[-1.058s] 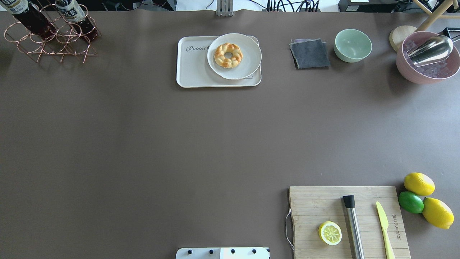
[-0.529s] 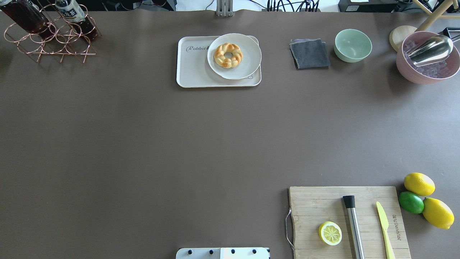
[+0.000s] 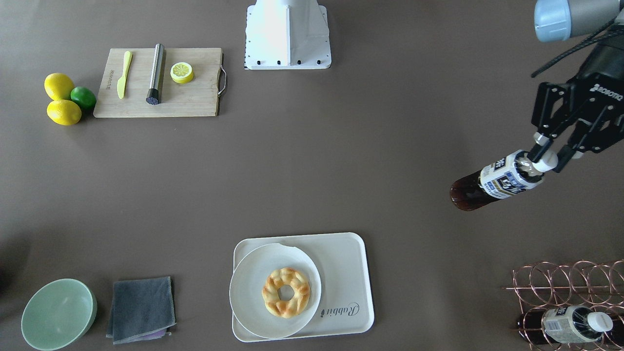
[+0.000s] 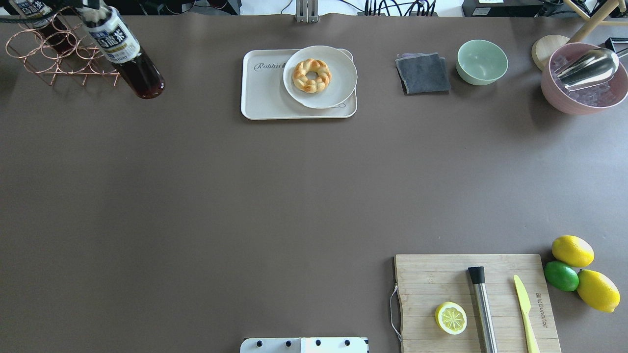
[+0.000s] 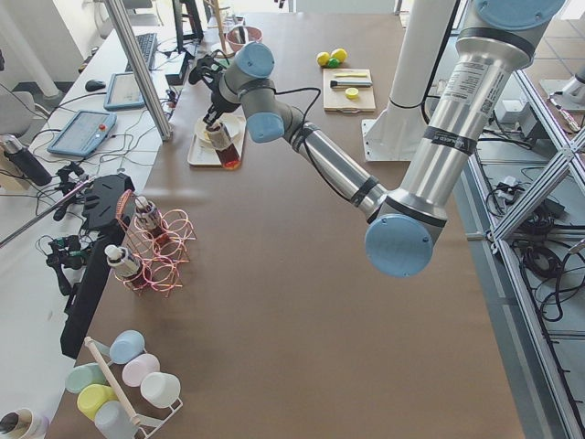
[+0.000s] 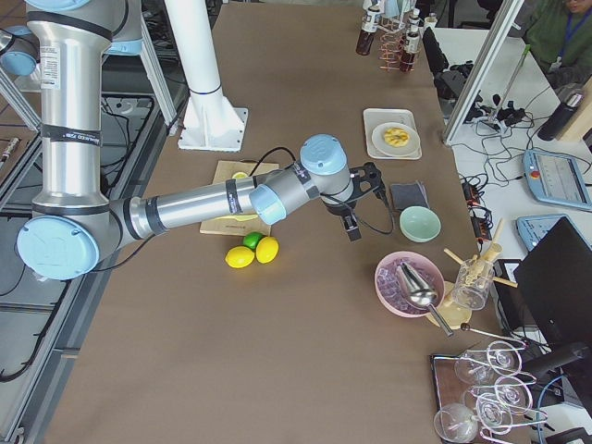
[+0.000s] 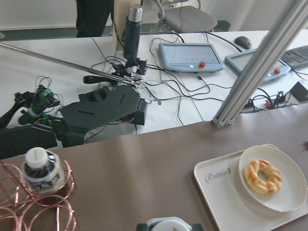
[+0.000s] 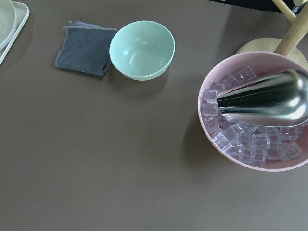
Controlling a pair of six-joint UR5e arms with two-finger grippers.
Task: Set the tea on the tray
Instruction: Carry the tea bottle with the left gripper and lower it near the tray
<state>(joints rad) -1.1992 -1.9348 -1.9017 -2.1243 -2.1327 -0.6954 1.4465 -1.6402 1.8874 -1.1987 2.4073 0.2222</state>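
Brown matte table (image 3: 312,170) fills the front-facing view, where the left gripper (image 3: 538,163) clamps the white cap of the tea (image 3: 497,181), tilted, well apart from the tray (image 3: 348,273). Overhead, the tea has left the copper rack (image 4: 59,59) where it sat half a second ago. From the right end, the right gripper (image 6: 353,225) hangs near the green bowl (image 6: 419,223), jaws unreadable; the left wrist view shows a white, cable-strewn desk (image 7: 202,96) beyond the table.

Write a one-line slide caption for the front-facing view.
Left hand holds the tea bottle by its cap, away from the rack and tray.
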